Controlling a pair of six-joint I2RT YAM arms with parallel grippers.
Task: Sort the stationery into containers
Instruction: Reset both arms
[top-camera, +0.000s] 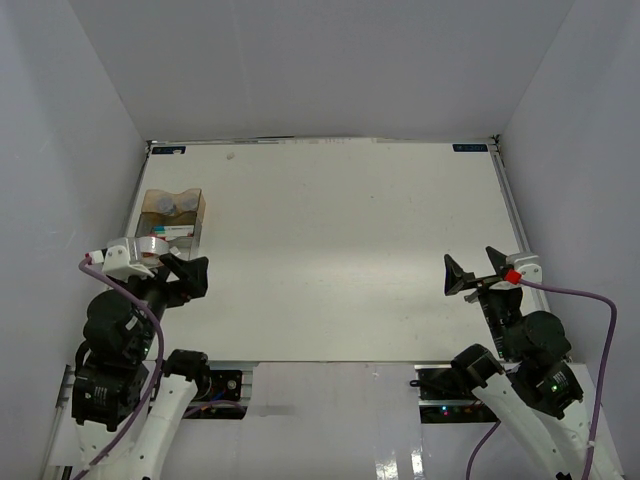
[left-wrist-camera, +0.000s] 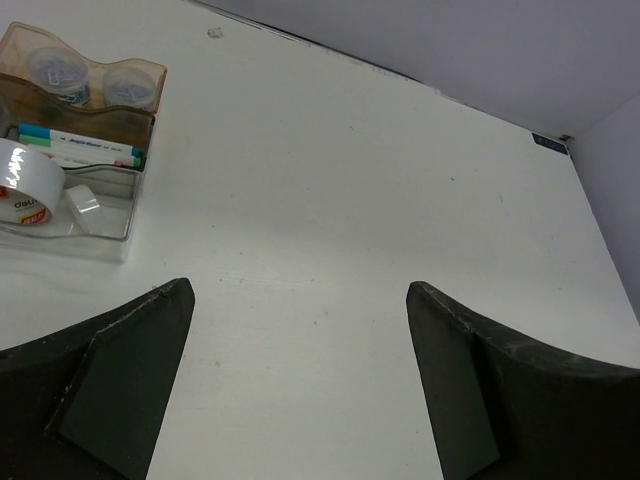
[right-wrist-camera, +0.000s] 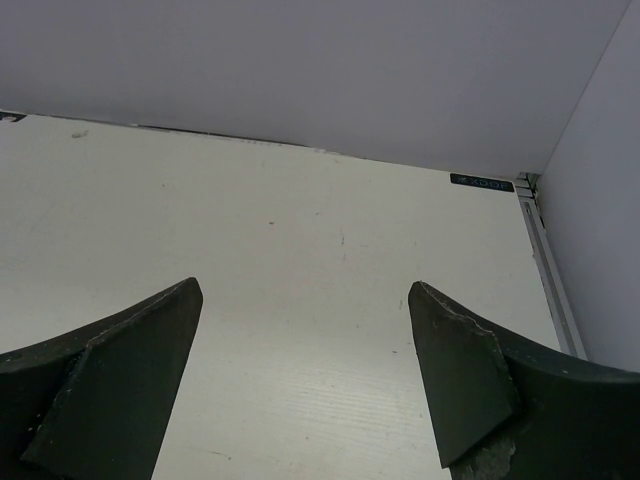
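Observation:
The amber-brown box (top-camera: 198, 200) stands at the table's left edge and also shows in the left wrist view (left-wrist-camera: 152, 72). Behind its wavy divider sit two clear jars (left-wrist-camera: 58, 72) (left-wrist-camera: 128, 85). In front of the divider lie white markers (left-wrist-camera: 80, 148), the large tape roll (left-wrist-camera: 20, 182) and the small tape roll (left-wrist-camera: 82, 205). Blue and green caps show; the other caps are hidden. My left gripper (top-camera: 182, 272) (left-wrist-camera: 300, 300) is open and empty, just near and right of the box. My right gripper (top-camera: 476, 268) (right-wrist-camera: 305, 300) is open and empty over bare table at the right.
White walls close in the table (top-camera: 340, 240) on the left, far and right sides. A metal rail (top-camera: 512, 210) runs along the right edge. Small blue labels (top-camera: 470, 148) mark the far corners.

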